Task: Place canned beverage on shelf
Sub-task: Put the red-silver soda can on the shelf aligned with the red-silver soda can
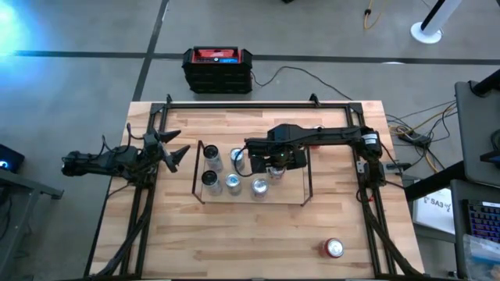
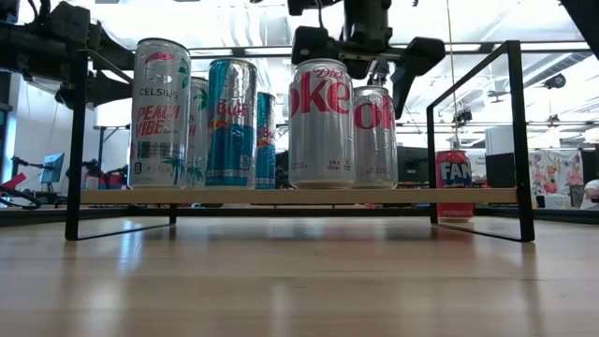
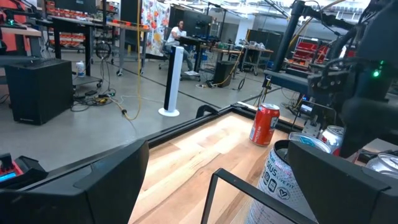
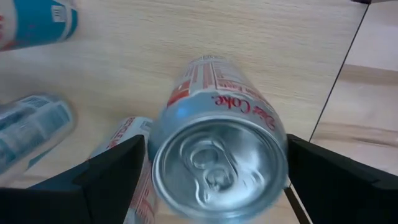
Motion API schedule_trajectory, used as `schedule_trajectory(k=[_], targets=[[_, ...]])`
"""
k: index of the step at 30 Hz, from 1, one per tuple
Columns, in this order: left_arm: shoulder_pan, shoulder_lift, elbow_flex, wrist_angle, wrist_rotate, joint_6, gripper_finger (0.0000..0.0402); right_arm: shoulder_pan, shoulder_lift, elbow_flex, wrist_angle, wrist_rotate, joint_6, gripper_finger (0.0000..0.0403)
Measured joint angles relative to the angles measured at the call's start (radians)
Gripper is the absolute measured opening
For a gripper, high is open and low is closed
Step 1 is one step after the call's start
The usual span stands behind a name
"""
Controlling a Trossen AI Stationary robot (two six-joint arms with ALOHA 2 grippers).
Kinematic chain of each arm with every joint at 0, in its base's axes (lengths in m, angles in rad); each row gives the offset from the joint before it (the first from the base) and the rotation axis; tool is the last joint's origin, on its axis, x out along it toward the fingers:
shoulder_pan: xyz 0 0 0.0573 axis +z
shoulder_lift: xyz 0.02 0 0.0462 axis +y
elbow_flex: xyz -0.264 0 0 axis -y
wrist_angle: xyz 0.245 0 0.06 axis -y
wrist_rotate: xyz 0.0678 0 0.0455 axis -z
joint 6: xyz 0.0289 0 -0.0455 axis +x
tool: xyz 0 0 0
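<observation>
From above, the shelf [image 1: 291, 199] sits mid-table holding six cans from its left end to past its middle; the right gripper [image 1: 275, 165] hangs over the far-row Diet Coke can [image 1: 275, 170], hiding most of it; the left gripper [image 1: 173, 148] waits at the table's left edge, fingers spread wide; a red Fanta can [image 1: 334, 248] stands alone behind the shelf's right end.

At table height, two Celsius cans [image 2: 160, 113], two Red Bull cans and two Diet Coke cans stand upright on the deck; the right gripper's fingers [image 2: 413, 65] splay around the top of the rear Diet Coke.

The left wrist view shows the Fanta can well apart beyond the shelf.

The right wrist view looks down on the Diet Coke lid between open fingers, untouched.
</observation>
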Motion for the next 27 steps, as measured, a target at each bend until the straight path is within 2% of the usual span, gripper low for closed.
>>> schedule_trajectory(k=[15,27], targets=[[0.0,0.0,0.0,0.0,0.0,0.0,0.0368,-0.005,0.018,0.0,0.009,-0.019,0.0,0.0297],[0.0,0.0,0.0,0.0,0.0,0.0,0.0368,-0.005,0.019,0.0,0.12,-0.008,-0.001,0.0304]])
